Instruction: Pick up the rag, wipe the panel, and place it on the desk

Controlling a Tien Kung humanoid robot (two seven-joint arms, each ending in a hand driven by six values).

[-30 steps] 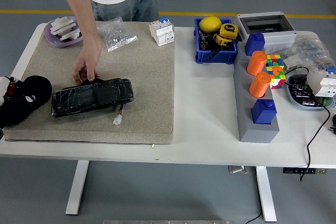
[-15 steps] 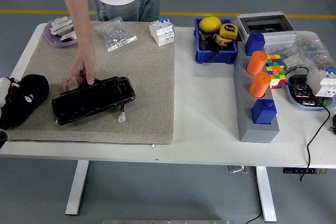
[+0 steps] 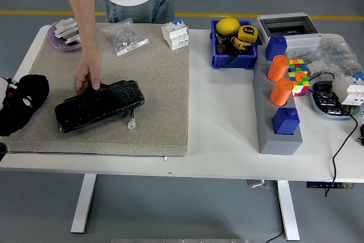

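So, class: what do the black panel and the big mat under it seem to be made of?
The black panel: probably plastic or glass under wrinkled film, judging by its creased, glossy glints. The mat: likely felt or similar fabric, since it looks matte, speckled grey-beige and soft-edged.

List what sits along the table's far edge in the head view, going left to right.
Purple tray → clear plastic bag → white breaker block → blue bin with the yellow items → grey enclosure box.
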